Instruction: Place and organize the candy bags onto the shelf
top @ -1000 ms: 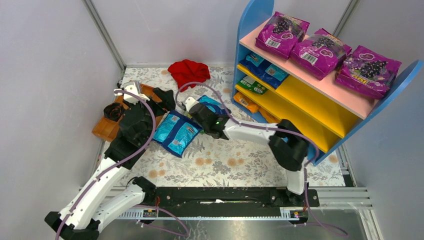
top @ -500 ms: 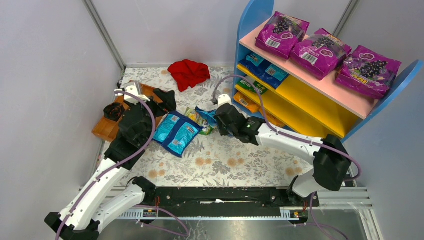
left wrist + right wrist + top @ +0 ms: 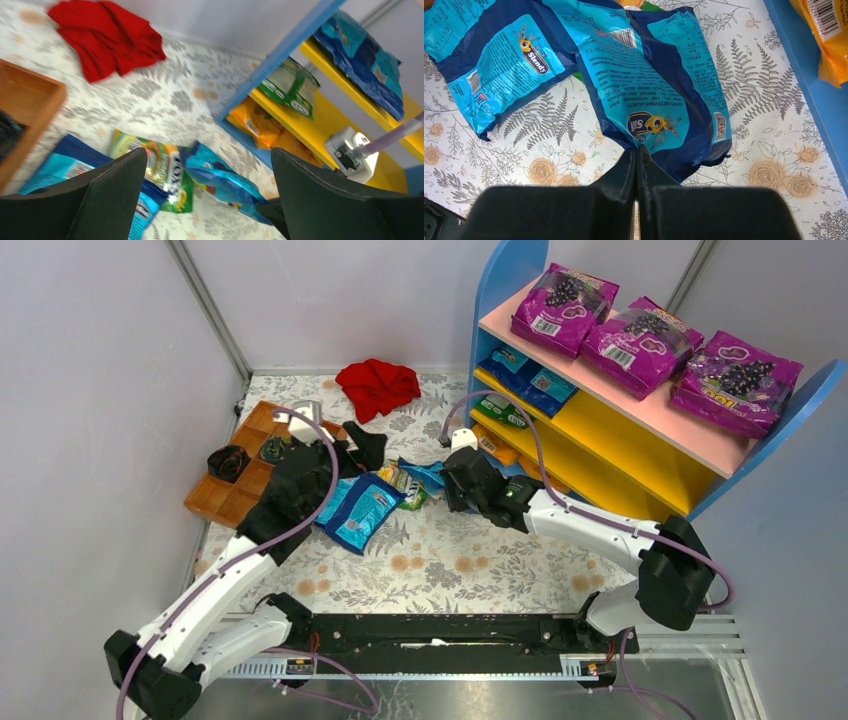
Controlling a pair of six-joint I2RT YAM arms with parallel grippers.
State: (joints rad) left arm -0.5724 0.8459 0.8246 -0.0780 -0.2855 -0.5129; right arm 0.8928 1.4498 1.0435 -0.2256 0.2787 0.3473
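Several candy bags lie on the floral mat. My right gripper (image 3: 638,150) is shut on the near edge of a bright blue candy bag (image 3: 649,90), just left of the shelf (image 3: 495,300). A second blue bag (image 3: 494,65) lies beside it, and a green bag (image 3: 167,165) shows between them. My left gripper (image 3: 209,152) hangs open up to the left of the green bag and the held blue bag (image 3: 227,175), gripping nothing. In the top view it (image 3: 358,455) sits by the tray's right edge, and the right gripper (image 3: 447,488) is just right of the pile. Blue (image 3: 530,380) and green bags rest on the shelf's yellow boards, orange ones on its blue bottom board.
Three magenta grape bags (image 3: 640,340) lie on the pink top board. A red cloth (image 3: 378,385) sits at the back of the mat. A brown wooden tray (image 3: 235,490) lies at the left. The shelf's blue side panel (image 3: 819,105) stands right of the held bag.
My right gripper has moved the blue bag a little rightwards and toward me. My left arm has swung from over the wooden tray toward the pile, still open.
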